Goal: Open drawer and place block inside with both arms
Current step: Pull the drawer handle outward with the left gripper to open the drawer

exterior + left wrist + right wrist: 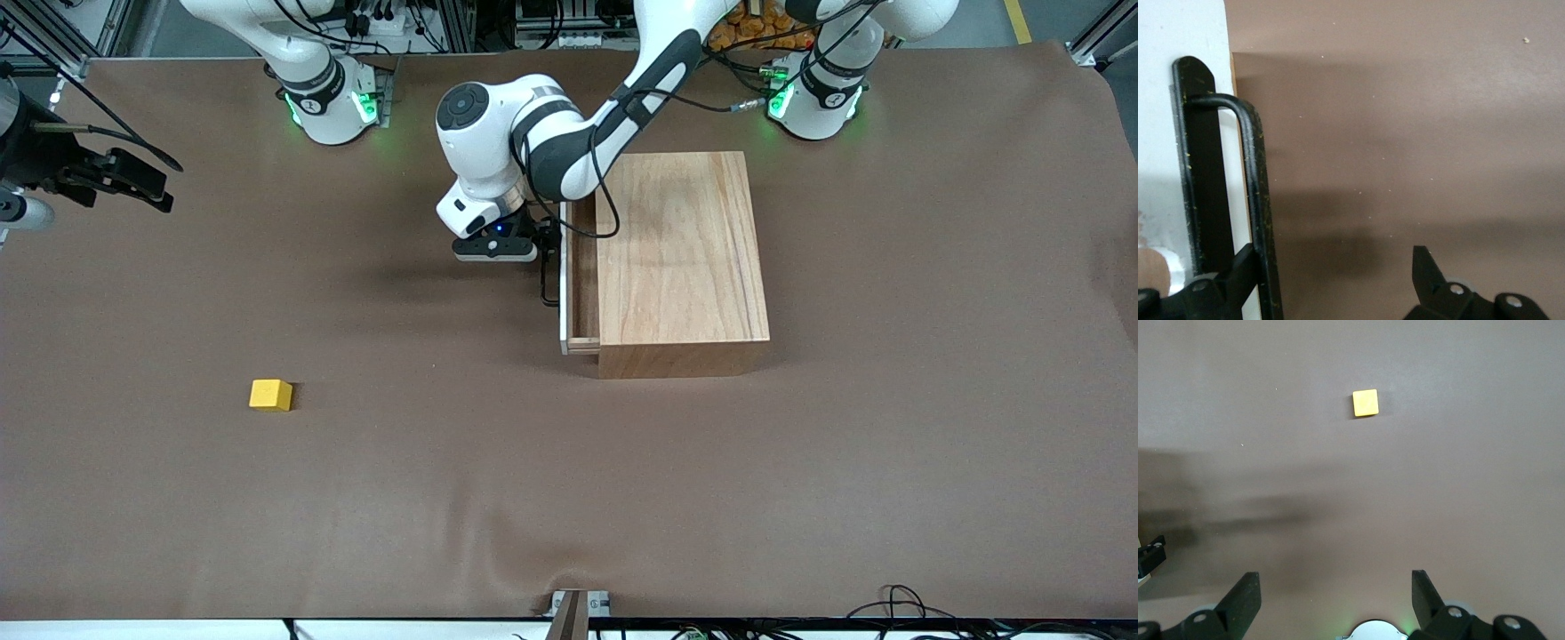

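The drawer [582, 276] stands pulled out a little from the wooden box [680, 258], its white front panel [1178, 40] facing the right arm's end of the table. My left gripper [544, 244] [1335, 257] is open at the black wire handle [1258, 187]. One finger [1238, 273] sits between the handle bar and the panel, and the other finger [1426, 267] hangs apart over bare cloth. The yellow block [270, 395] [1365, 403] lies alone on the table, nearer the front camera. My right gripper [147, 187] [1335, 577] hangs open and empty in the air, over the right arm's end of the table.
Brown cloth [569, 498] covers the whole table, with slight wrinkles near the front edge. The two green-lit arm bases [333, 102] [813, 98] stand along the edge farthest from the front camera. A wide stretch of bare cloth separates the block from the box.
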